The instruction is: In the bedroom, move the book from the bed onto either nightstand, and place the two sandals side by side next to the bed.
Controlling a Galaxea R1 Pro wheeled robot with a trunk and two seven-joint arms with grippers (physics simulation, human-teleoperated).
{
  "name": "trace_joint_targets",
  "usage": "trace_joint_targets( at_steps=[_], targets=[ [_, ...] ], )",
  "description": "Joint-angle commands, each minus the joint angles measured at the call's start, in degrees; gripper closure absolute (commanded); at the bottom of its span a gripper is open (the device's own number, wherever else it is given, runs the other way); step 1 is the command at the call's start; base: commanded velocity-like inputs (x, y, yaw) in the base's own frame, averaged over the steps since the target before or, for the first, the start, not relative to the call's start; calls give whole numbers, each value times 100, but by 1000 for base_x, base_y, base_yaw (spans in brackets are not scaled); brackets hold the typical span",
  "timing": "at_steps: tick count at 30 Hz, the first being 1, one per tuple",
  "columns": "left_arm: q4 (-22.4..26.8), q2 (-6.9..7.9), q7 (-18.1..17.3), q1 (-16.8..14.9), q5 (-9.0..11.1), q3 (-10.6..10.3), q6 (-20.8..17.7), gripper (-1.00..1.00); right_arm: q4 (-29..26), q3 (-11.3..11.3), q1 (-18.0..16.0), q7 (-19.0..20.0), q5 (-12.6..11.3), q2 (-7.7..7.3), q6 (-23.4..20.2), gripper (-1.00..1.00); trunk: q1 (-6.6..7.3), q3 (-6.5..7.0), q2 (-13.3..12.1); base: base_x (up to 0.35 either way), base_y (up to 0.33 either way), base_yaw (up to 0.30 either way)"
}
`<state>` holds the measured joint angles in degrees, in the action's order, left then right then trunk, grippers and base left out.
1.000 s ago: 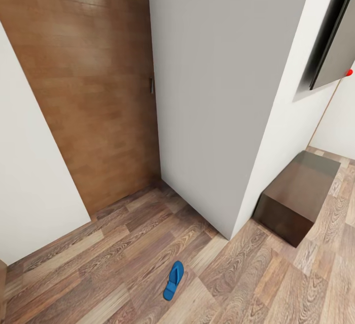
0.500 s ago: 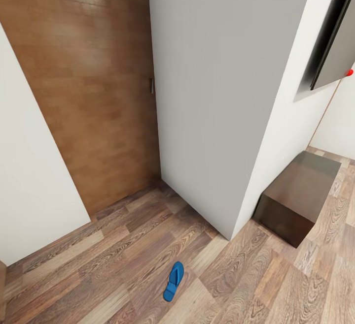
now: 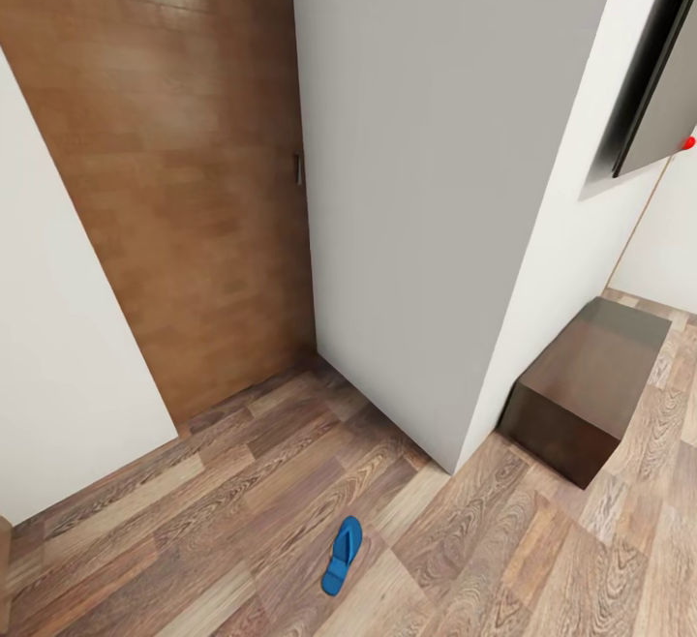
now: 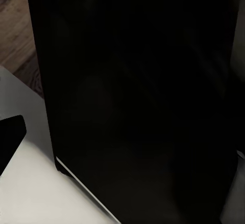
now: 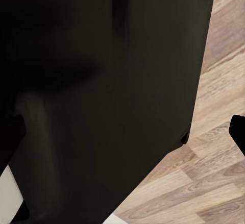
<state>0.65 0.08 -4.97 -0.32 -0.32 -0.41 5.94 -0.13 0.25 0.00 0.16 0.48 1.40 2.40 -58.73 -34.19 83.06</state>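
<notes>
1. One blue sandal (image 3: 342,555) is lying flat on the wood-plank floor (image 3: 242,521), apart from the walls, near the view's lower edge.
2. A brown door (image 3: 184,182) is standing shut beside a white wall (image 3: 426,182).
3. A dark-brown low cabinet is sitting against that wall's corner.
4. No legible writing.
5. Fingers: dark surfaces are blocking both wrist views; their opening cannot be told.

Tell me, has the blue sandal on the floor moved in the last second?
No. The sandal keeps its place on the floor planks relative to the white wall corner; only the whole head view shifts slightly.
</notes>
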Motion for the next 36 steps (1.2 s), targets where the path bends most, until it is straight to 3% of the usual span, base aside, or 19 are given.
trace_joint_targets(
  at_steps=[1, 36],
  targets=[
    [-5, 1, -13, -3, -3, -3, 20, -100, -1, 1, 0, 2, 5, 0, 15, -100, 0, -4, 2, 31, 23, 0],
    [-3, 1, -8, -3, -3, 4, 13, -100, -4, 1, 0, 2, 5, 0, 15, -100, 0, -4, 2, 6, 28, 0]
  ],
)
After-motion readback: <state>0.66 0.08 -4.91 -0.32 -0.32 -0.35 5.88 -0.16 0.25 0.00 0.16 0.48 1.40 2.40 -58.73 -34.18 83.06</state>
